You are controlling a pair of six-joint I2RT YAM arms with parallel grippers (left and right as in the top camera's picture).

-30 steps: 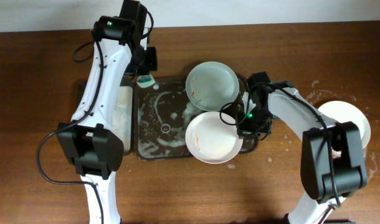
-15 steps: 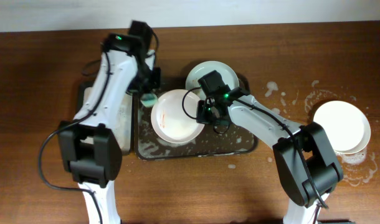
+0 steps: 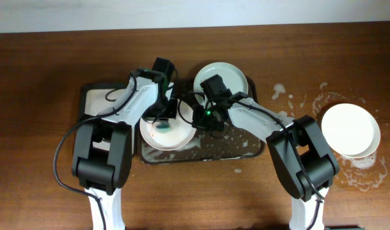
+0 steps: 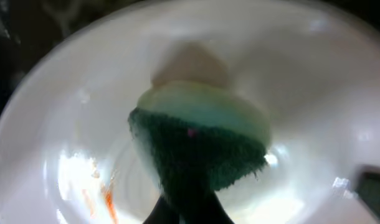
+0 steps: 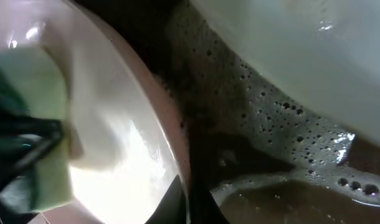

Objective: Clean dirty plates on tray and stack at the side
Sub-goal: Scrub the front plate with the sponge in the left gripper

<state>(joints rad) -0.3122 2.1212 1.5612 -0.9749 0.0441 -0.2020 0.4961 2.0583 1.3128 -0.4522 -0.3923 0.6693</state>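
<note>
A white plate (image 3: 174, 137) with orange sauce smears (image 4: 106, 200) lies at the left end of the dark brown sudsy tray (image 3: 230, 149). My left gripper (image 3: 163, 119) is shut on a green and pale sponge (image 4: 199, 140) that presses into this plate. My right gripper (image 3: 201, 119) is shut on the plate's right rim (image 5: 175, 167). A pale blue-green plate (image 3: 221, 78) sits at the tray's back right. It also shows in the right wrist view (image 5: 314, 50). Another white plate (image 3: 350, 130) lies on the table at the far right.
A smaller black tray with pale lining (image 3: 100, 101) stands left of the brown tray. Suds and water spots (image 3: 281, 91) lie on the wooden table between the tray and the far right plate. Foam lies in patches on the tray floor (image 5: 271, 146).
My right gripper has pulled the white plate leftward across the tray. My left gripper has come down from the tray's back left corner and put the sponge in the plate.
</note>
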